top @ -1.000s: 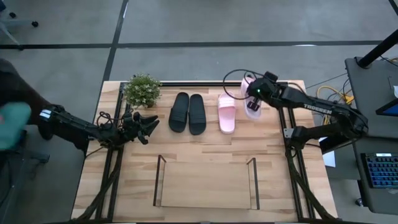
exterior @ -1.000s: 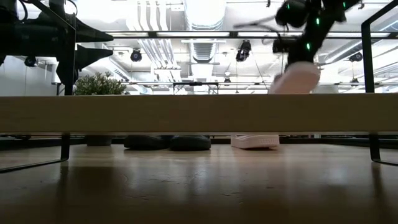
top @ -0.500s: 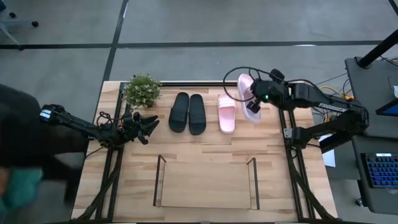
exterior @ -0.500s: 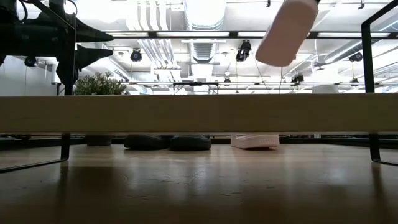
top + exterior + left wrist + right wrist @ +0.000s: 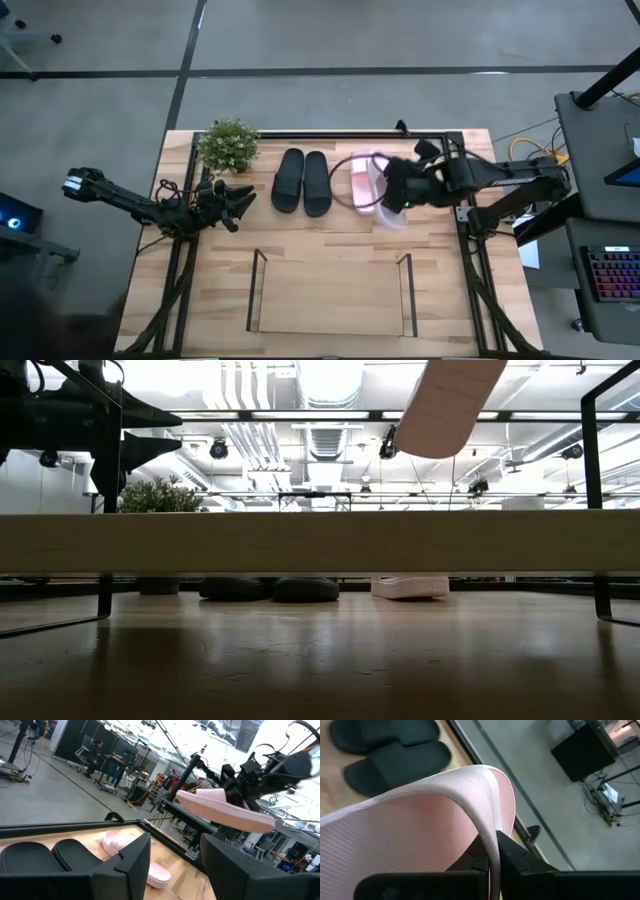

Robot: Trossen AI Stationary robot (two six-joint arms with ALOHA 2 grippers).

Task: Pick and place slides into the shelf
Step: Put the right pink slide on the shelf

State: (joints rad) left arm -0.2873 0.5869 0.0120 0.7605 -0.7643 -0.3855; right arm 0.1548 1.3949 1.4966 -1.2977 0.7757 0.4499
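Note:
My right gripper [image 5: 398, 193] is shut on one pale pink slide [image 5: 385, 212] and holds it in the air over the table's far right part, beyond the shelf [image 5: 330, 297]. The low view shows that slide [image 5: 450, 402] high and tilted. The other pink slide [image 5: 360, 180] lies sole down on the table, and the black pair [image 5: 302, 182] lies to its left. My left gripper [image 5: 248, 200] hovers open by the plant, left of the black pair. The shelf board is bare. My right gripper [image 5: 493, 854] pinches a thin curved pink edge of the slide [image 5: 491, 827], which looks like the strap's side, one finger on each face. The slide [image 5: 225, 811] is lifted clear, tilted, and hangs below the gripper, which comes from above.
A small potted plant [image 5: 229, 145] stands at the table's far left, close to my left gripper. Thin dark uprights [image 5: 256, 290] rise at the shelf's two ends. Bare wood lies between the slides and the shelf. A cable loop hangs by the right arm.
My right gripper has carried the pink slide up from near the table's far right corner, then toward the near edge and a little left. The slide has risen well clear of the table and tipped over more.

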